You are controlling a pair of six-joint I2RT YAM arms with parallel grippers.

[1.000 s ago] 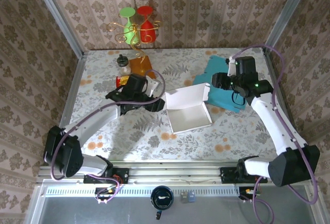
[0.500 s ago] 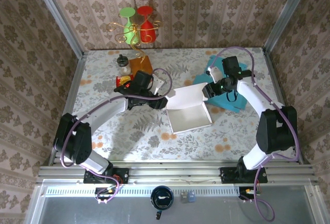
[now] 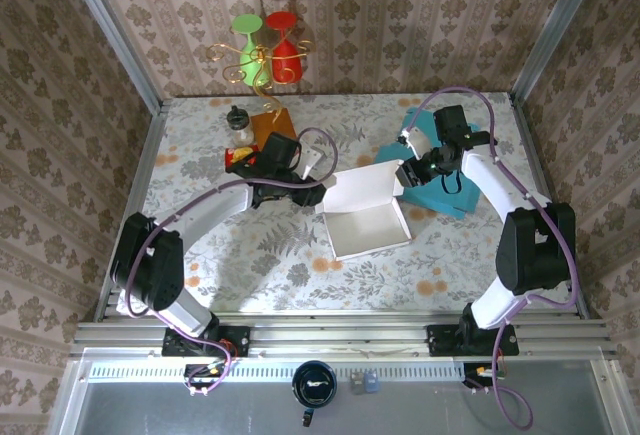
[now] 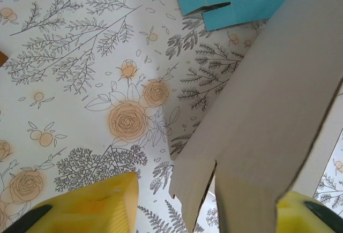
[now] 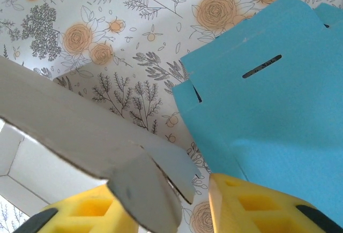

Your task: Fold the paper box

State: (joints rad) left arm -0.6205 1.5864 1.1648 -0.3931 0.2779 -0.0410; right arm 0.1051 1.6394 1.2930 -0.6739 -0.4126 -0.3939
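White card made up the paper box (image 3: 368, 227), which sat near the middle of the flowered table (image 3: 250, 255) with its tray open to the camera and its lid (image 3: 365, 187) raised along the 12 o'clock edge.

From above, the left gripper (image 3: 318, 195) sat at the lid's 9 o'clock corner and the right gripper (image 3: 403, 177) at its 3 o'clock corner.

In the left wrist view the left gripper (image 4: 209, 211) was spread wide. A slit flap of the box (image 4: 257, 115) stood between the yellow fingers (image 4: 91, 206), close to the one at 5 o'clock and clear of the other, so nothing was clamped.

In the right wrist view the right gripper (image 5: 177, 211) was also spread. A grey-white flap (image 5: 144, 185) lay against one yellow finger (image 5: 86, 214), with a gap to the other.

A blue card sheet (image 3: 452, 198) lay flat on the table at about 2 o'clock from the box, partly under the right arm; its slot (image 5: 261, 66) showed in the right wrist view.

An orange block (image 3: 272, 127) and a small bottle (image 3: 239, 125) stood at 10 o'clock from the box.
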